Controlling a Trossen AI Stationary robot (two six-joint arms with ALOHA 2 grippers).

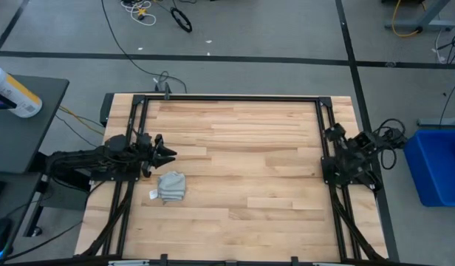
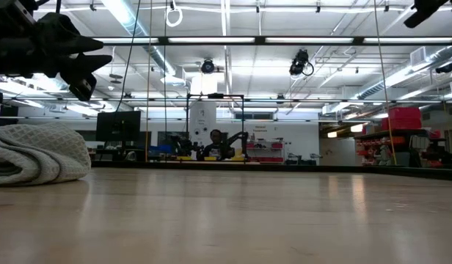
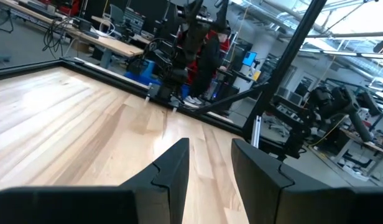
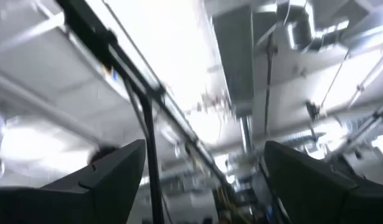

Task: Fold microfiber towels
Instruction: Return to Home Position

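The microfiber towel (image 1: 171,186) lies as a small, bunched, light grey bundle on the wooden table's left half, with a white tag (image 1: 153,195) at its near left corner. In the low view the towel (image 2: 35,154) rests on the tabletop at the left. My left gripper (image 1: 169,155) hovers just beyond the towel's far side, pointing level toward the table's right. Its fingers (image 3: 173,165) are partly closed with nothing between them. My right gripper (image 4: 205,144) is at the table's right edge, tipped up toward the ceiling, open wide and holding nothing.
A black frame (image 1: 227,98) runs around the table's far and side edges. A blue bin (image 1: 438,166) stands off the right edge. A dark side table with a white and yellow bottle (image 1: 13,92) stands off the left. A person (image 3: 207,50) stands beyond the table.
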